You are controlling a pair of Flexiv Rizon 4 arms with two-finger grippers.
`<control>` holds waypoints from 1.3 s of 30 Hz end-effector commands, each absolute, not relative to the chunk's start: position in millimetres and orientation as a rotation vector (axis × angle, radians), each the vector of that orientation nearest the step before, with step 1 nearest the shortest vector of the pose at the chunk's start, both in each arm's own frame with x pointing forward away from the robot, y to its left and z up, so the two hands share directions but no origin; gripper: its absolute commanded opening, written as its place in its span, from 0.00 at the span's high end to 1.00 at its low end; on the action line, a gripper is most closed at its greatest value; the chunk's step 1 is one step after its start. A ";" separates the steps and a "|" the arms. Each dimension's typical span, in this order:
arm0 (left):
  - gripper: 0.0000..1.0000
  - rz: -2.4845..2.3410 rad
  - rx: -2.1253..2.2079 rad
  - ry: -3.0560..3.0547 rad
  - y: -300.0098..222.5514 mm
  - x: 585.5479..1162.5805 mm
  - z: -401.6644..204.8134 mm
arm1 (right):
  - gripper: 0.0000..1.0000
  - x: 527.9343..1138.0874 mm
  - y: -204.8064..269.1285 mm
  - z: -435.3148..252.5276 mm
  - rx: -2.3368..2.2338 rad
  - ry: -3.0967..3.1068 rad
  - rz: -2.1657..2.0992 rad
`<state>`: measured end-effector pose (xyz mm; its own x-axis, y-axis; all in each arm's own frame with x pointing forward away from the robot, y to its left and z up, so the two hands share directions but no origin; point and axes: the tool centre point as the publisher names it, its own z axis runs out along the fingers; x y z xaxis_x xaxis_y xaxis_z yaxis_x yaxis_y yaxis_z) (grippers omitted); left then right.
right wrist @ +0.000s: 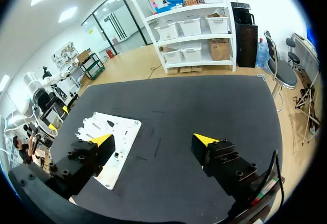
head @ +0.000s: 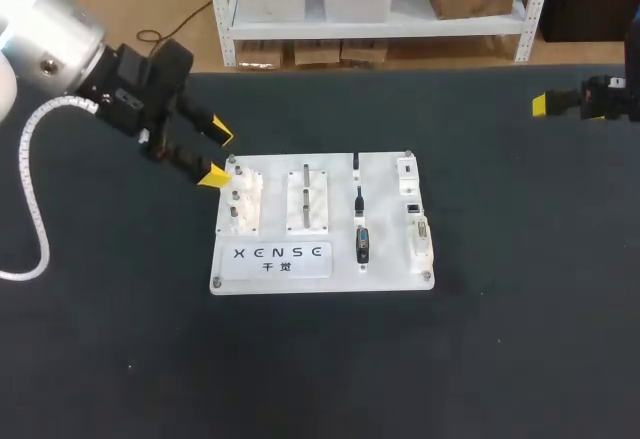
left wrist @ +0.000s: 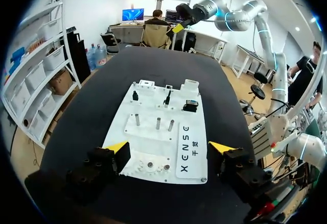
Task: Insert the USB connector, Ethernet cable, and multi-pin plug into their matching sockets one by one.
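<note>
Black tabletop point(head: 500, 309), connector board point(left wrist: 153, 147) just ahead of released left jaws; right jaws released, distant.

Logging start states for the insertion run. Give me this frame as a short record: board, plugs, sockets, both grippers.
board: white rectangular plastic board, flat on black table
plugs: three small black connectors in a column; black multi-pin plug nearest the robot; none in a socket
sockets: white socket blocks along the board's right edge
left gripper: open, above the board's left edge, holding nothing
right gripper: open, far right of the board, holding nothing
</note>
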<state>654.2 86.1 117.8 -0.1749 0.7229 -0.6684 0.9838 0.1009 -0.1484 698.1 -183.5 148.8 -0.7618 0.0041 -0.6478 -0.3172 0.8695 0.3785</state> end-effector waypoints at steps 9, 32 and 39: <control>0.00 -0.807 1.661 1.954 87.0 651.6 117.8 | 0.00 697.9 -183.6 149.0 -0.225 2.368 0.626; 0.00 -0.807 1.661 1.954 87.0 651.6 117.8 | 0.00 723.5 -116.2 159.5 -0.399 2.516 0.540; 0.00 -0.807 1.661 1.954 87.0 651.6 117.8 | 0.00 745.9 -51.4 142.2 -0.388 2.623 0.347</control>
